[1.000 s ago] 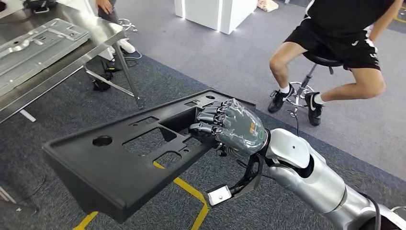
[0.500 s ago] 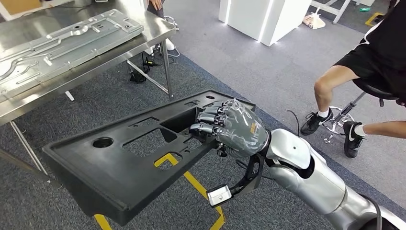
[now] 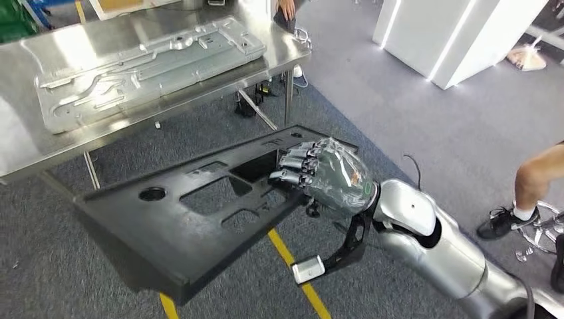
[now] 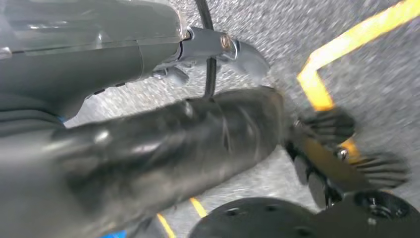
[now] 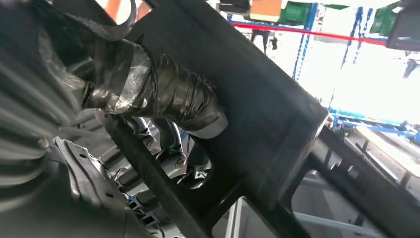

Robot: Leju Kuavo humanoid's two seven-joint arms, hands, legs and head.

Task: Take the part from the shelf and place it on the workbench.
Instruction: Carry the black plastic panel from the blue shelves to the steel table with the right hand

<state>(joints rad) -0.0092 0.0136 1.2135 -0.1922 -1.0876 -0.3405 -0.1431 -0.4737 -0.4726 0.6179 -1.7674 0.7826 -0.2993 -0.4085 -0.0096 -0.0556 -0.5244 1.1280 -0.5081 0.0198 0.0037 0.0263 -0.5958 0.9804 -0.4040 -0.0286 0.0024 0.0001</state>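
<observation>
The black panel (image 3: 199,226), a long flat plastic part with several cutouts and a round hole, is carried in the air above the grey carpet (image 3: 412,126). It slopes from its far corner near the middle of the head view down toward 8 o'clock. The right hand (image 3: 319,176) grips it at the edge of the big rectangular cutout, dark fingers (image 3: 292,163) hooked over the rim from above. In the right wrist view the thick taped thumb (image 5: 163,94) presses against the panel's (image 5: 257,99) underside, so the hand is clenched on the part. The silver right arm (image 3: 425,239) runs off toward 4 o'clock.

At 11 o'clock from the panel stands the steel bench (image 3: 26,133), well apart from it, with a large pressed metal sheet (image 3: 146,63) lying flat on top. A yellow line (image 3: 299,272) crosses the carpet beneath the panel. A white block (image 3: 459,33) stands at 1 o'clock. A person's leg and shoe (image 3: 515,209) show at 3 o'clock beside a stool base, and another person's hand (image 3: 287,8) shows at 12 o'clock behind the bench.

The left wrist view is blurred; the left hand (image 4: 148,148) appears as a dark smeared shape over the carpet, and I cannot tell whether it is clenched or released.
</observation>
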